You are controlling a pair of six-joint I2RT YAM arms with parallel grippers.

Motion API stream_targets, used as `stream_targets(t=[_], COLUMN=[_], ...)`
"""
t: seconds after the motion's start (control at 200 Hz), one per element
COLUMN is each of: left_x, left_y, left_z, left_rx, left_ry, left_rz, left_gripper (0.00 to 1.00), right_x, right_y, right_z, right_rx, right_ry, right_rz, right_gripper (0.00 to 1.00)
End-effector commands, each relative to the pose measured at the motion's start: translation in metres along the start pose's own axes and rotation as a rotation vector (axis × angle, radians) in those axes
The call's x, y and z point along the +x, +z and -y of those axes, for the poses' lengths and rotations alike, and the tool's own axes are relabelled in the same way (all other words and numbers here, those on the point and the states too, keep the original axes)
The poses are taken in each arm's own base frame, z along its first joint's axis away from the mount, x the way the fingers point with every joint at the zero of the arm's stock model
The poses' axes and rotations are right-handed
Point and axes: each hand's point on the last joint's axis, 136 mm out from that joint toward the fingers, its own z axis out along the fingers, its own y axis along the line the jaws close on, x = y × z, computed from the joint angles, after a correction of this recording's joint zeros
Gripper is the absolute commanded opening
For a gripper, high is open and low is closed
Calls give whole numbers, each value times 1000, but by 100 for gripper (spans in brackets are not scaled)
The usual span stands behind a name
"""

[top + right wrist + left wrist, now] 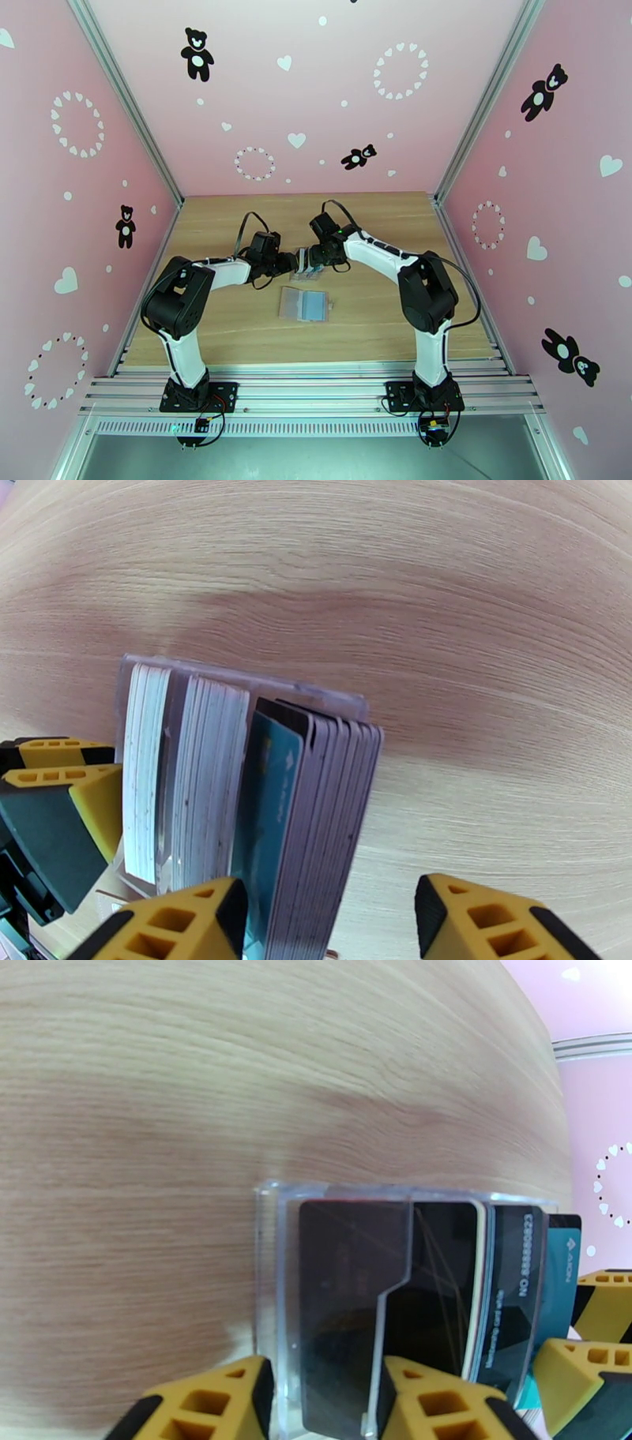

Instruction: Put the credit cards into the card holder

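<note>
Lying open on table (379, 229): one card holder (304, 304), long axis left-right, tab (330, 302) rightward. Beyond it one clear stand (265, 1276), credit cards (276, 819) on edge, packed, uncountable. Right hand (332, 922) agape astride cards; left hand (324, 1402) at the stand, grip unclear.

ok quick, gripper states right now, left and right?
Left gripper: looks closed on one end of the clear card stand.
Right gripper: open, jaws straddling the card stack in the stand, one finger clear of it.
</note>
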Motion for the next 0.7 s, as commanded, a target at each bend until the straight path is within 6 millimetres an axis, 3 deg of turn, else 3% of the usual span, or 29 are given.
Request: stream_targets(t=[0.0, 0.34, 0.696], left_x=[6, 6, 6], left_y=[7, 7, 8], left_z=[-5, -6, -8], left_rx=[-12, -18, -24], left_ry=[-21, -20, -25], left_rz=[-36, -38, -42], left_gripper=[42, 41, 41], right_x=[-1, 2, -2], right_y=[8, 11, -2], right_z=[1, 5, 17], right_rx=[16, 30, 21], right_ry=[-9, -11, 9], right_rz=[-13, -23, -3], right_gripper=[61, 61, 61])
